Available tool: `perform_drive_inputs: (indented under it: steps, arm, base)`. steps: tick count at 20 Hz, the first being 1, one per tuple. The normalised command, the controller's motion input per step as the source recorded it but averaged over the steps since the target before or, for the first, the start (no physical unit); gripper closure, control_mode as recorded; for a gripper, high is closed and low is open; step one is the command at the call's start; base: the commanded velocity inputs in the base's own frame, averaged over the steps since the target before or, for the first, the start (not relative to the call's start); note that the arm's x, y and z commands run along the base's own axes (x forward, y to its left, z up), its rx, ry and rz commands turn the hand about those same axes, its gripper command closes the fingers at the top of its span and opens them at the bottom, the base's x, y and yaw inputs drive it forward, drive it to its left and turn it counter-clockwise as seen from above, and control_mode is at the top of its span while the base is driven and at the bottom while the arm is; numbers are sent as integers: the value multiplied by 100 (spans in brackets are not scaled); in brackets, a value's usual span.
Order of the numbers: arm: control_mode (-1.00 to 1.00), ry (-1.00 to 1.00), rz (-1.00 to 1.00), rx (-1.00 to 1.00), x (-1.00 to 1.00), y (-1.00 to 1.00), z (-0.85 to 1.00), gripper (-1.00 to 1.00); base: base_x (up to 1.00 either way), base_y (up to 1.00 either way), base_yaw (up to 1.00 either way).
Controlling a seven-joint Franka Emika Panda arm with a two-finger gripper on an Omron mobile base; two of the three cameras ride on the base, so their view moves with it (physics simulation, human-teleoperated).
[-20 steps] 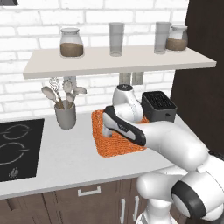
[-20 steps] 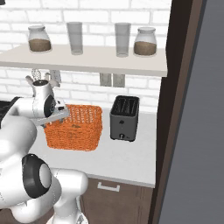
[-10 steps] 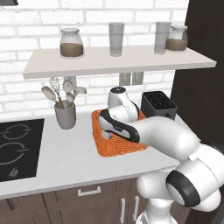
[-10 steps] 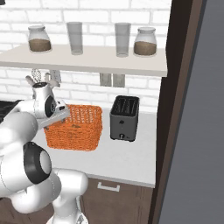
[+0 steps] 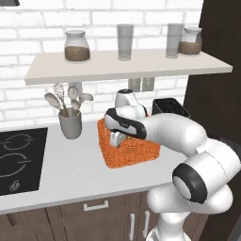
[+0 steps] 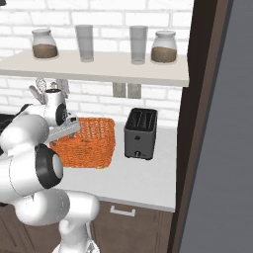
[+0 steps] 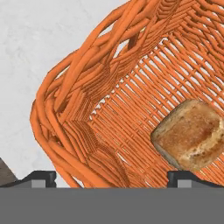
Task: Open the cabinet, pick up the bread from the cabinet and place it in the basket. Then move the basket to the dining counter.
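Orange basket [image 7: 87,109] holds the bread [image 7: 192,135]; the claw [image 7: 111,177] above hangs spread apart, empty.

Basket [image 7: 78,109] wall between spread fingers [image 7: 41,177]

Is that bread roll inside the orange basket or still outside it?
Inside. In the hand view the bread lies on the woven floor of the basket.

The arm's white forearm [image 5: 160,129] covers the far rim of the basket [image 5: 127,153] in the left base view, and the bread is not visible from there; in the hand view the bread [image 7: 192,134] is cut off at the right edge; the hob [image 5: 19,157] runs off the left edge; the toaster [image 5: 170,107] sits half hidden behind the arm.
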Motion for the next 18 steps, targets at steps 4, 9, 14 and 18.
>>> perform_drive_inputs:
  steps: [4, 9, 14, 18]
  arm:
    - [-100, 6, 11, 0, -14, 0, -16, -100]
    - [-100, 0, 15, 0, -8, 0, -2, -100]
    - [-100, 0, 15, 0, -6, 0, 0, -100]
    - [-100, 0, 14, 0, -21, 0, 0, -100]
  base:
    - [0, 0, 0]
    - [0, 0, 0]
    - [0, 0, 0]
    - [0, 0, 0]
